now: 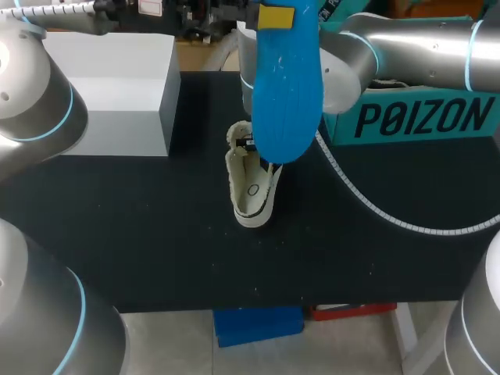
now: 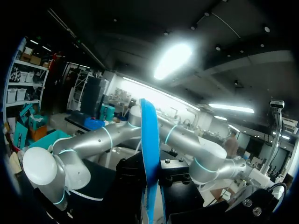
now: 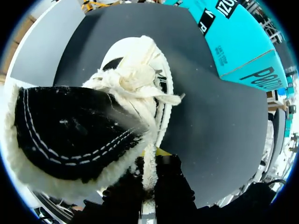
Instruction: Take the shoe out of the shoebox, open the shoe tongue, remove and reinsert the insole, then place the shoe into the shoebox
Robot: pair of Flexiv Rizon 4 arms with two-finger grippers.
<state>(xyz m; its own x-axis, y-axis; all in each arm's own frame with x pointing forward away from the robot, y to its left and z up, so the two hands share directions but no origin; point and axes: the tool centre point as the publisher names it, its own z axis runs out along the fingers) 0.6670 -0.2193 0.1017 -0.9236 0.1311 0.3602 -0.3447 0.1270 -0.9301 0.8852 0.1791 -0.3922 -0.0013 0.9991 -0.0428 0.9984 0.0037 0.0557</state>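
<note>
Cream, fleece-trimmed shoe (image 1: 251, 191): sitting at the centre of the head view on the black table (image 1: 156, 234), out of its box and well apart from the teal shoebox (image 1: 422, 117) at upper right. Being held along its fleecy edge by the right gripper (image 3: 150, 179), with the fingers closing on that edge from both sides. Showing, in the right wrist view, a black stitched flap (image 3: 70, 130) folded back just beside the gripper, judged to be the tongue pulled open, with bunched laces (image 3: 135, 77) ahead of the fingers.

Blue insole (image 1: 285, 86): hanging upright at upper centre of the head view, above the shoe and clear of it. Being pinched at its upper end by the left gripper (image 1: 275, 16), clamped on it; appearing edge-on between the fingers in the left wrist view.

Progress, as judged: unboxing, tongue opening and insole removal looking done; reinserting the insole and returning the shoe to the shoebox remaining.

Also on the table: white box (image 1: 109, 86) sitting at upper left; white cable (image 1: 375, 205) trailing across the right side.
</note>
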